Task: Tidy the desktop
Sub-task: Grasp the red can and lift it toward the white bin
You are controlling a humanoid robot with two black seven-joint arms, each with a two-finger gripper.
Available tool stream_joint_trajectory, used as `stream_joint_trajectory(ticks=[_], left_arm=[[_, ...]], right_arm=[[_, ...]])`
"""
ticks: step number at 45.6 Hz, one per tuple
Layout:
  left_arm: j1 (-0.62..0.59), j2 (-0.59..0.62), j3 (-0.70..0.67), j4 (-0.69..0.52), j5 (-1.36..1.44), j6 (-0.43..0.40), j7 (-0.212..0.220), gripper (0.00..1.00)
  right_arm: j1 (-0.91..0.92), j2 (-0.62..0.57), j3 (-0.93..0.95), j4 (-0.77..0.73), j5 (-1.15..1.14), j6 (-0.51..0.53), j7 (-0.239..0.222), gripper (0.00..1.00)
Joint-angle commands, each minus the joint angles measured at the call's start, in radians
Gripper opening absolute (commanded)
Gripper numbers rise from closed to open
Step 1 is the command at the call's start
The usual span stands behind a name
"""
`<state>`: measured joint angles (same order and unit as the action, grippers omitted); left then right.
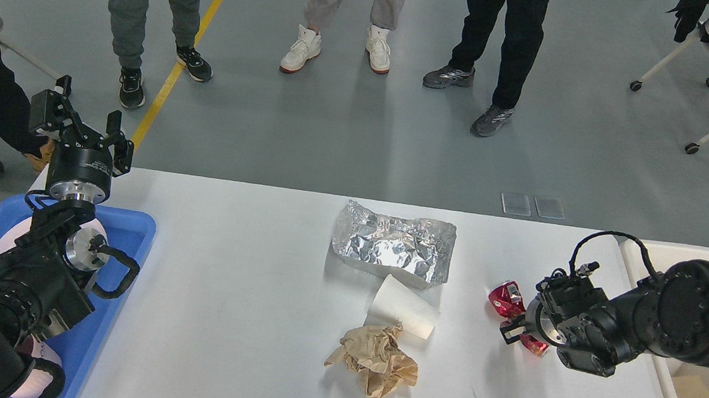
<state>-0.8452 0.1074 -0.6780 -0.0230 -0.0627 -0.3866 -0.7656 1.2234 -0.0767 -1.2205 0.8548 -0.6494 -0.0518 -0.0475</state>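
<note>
The surface (pixel 236 318) is plain matte white. On it lie crinkled silver foil (pixel 395 241), a white paper cup (pixel 404 306), a tan-brown crumpled paper (pixel 375 358) and a glossy red can (pixel 505 298). The tray (pixel 127 228) is bright blue, the bin (pixel 642 255) cream-white. Both arms are black. A yellow line (pixel 185 56) crosses the grey floor (pixel 335 131).
</note>
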Motion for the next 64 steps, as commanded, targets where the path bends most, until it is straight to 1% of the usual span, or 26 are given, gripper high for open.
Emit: stream_joint_trajectory(ticks=[1, 7, 8, 16, 19, 23, 31, 35, 39, 47, 51, 54, 59, 64], left_arm=[[0.000, 0.000, 0.000, 0.000, 0.000, 0.000, 0.000, 0.96], [0.000, 0.000, 0.000, 0.000, 0.000, 0.000, 0.000, 0.96], [0.000, 0.000, 0.000, 0.000, 0.000, 0.000, 0.000, 0.96], [0.000, 0.000, 0.000, 0.000, 0.000, 0.000, 0.000, 0.96], [0.000, 0.000, 0.000, 0.000, 0.000, 0.000, 0.000, 0.96], [0.000, 0.000, 0.000, 0.000, 0.000, 0.000, 0.000, 0.96], [0.000, 0.000, 0.000, 0.000, 0.000, 0.000, 0.000, 0.96], [0.000, 0.000, 0.000, 0.000, 0.000, 0.000, 0.000, 0.96], [0.000, 0.000, 0.000, 0.000, 0.000, 0.000, 0.000, 0.96], [0.000, 0.000, 0.000, 0.000, 0.000, 0.000, 0.000, 0.96], [0.000, 0.000, 0.000, 0.000, 0.000, 0.000, 0.000, 0.96], [0.000, 0.000, 0.000, 0.000, 0.000, 0.000, 0.000, 0.96], [0.000, 0.000, 0.000, 0.000, 0.000, 0.000, 0.000, 0.96], [0.000, 0.000, 0.000, 0.000, 0.000, 0.000, 0.000, 0.96]], right_arm=[[-0.001, 0.000, 0.001, -0.005, 0.000, 0.000, 0.000, 0.14], [0.008, -0.002, 0.001, 0.001, 0.004, 0.000, 0.000, 0.01], [0.011, -0.002, 0.001, 0.003, 0.004, 0.001, 0.000, 0.00], [0.054, -0.005, 0.018, 0.026, 0.007, 0.001, 0.003, 0.00], [0.082, -0.023, 0.044, 0.049, 0.008, 0.003, 0.006, 0.00], [0.146, -0.084, 0.090, 0.108, 0.008, 0.007, 0.017, 0.00], [0.327, -0.213, 0.162, 0.279, 0.011, 0.021, 0.018, 0.00], [0.428, -0.255, 0.165, 0.337, 0.014, 0.053, 0.018, 0.00], [0.519, -0.279, 0.176, 0.346, 0.022, 0.105, 0.018, 0.00], [0.636, -0.385, 0.298, 0.314, 0.195, 0.276, 0.018, 0.00], [0.694, -0.420, 0.329, 0.302, 0.232, 0.360, 0.018, 0.00], [0.737, -0.436, 0.331, 0.300, 0.247, 0.404, 0.017, 0.00], [0.780, -0.459, 0.329, 0.300, 0.296, 0.444, 0.017, 0.00], [0.777, -0.463, 0.317, 0.293, 0.310, 0.451, 0.015, 0.00]])
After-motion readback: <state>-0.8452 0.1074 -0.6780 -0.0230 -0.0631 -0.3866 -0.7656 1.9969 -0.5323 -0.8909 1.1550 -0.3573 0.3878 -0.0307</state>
